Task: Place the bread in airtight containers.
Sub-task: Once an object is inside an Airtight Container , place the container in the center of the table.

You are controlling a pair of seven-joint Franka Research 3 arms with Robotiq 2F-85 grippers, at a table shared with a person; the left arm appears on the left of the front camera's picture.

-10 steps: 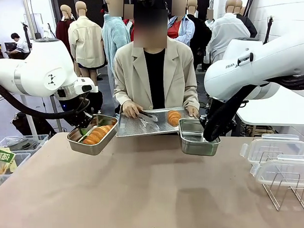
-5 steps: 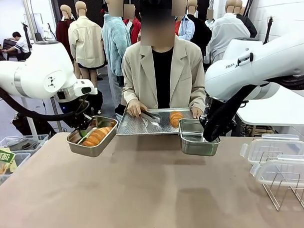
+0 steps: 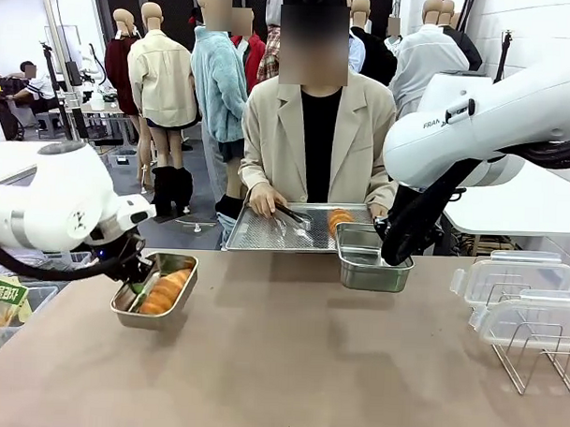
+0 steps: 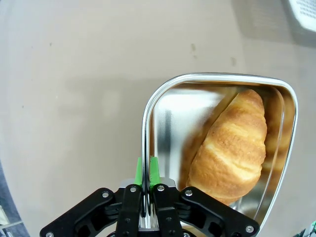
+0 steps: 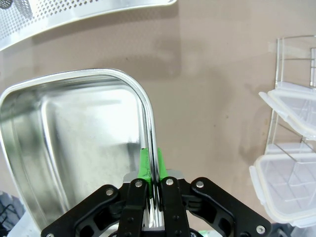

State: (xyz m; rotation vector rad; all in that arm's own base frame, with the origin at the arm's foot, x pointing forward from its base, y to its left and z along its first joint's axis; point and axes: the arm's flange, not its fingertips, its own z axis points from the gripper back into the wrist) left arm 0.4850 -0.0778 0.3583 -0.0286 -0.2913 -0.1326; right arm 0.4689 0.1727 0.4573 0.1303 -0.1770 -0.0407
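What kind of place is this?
Probably a robotics lab: the left gripper and right gripper clamp the bread container and the empty container at a table, and a person with a tray faces them.

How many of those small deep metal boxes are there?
2. One box, holding bread, is on the robot's left, its rim pinched by the left gripper; the other box, empty, is by the flat tray, pinched by the right gripper.

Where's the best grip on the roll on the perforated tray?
Grip the roll across its middle, from straight above: it lies flat on the tray, and the empty container stands right in front, blocking a low approach from the robot's side.
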